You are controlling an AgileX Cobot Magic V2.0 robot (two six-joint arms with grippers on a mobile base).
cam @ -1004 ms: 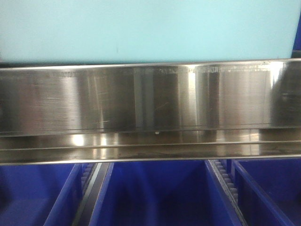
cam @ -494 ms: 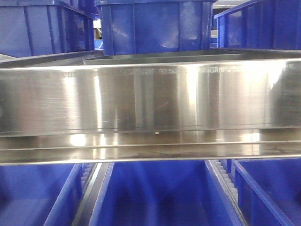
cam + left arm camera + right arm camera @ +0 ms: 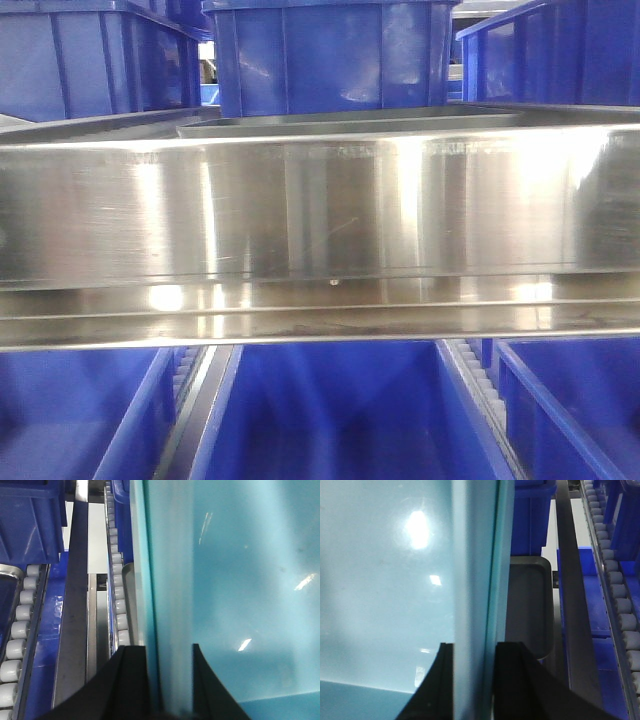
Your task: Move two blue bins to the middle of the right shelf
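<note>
A light blue bin [image 3: 240, 580] fills the left wrist view, and its other side [image 3: 380, 580] fills the right wrist view. My left gripper [image 3: 164, 647] is shut on one of its upright walls, with a black finger [image 3: 130, 680] on each face. My right gripper [image 3: 476, 644] is shut on the opposite wall in the same way. The right shelf middle shows in the front view as a brushed steel tier with a tall shiny lip [image 3: 320, 210]. The held bin does not appear in the front view.
Dark blue bins [image 3: 320, 55] stand behind the steel lip, with more at the left [image 3: 80, 60] and right [image 3: 560, 50]. Open dark blue bins [image 3: 330, 420] sit on the tier below. Roller tracks [image 3: 117, 590] [image 3: 615, 590] and a grey tray [image 3: 527, 610] lie beside the held bin.
One second ago the light blue bin filled the top of the front view. It has left that view, uncovering the dark blue bins behind the lip. Nothing differs over the last half second.
</note>
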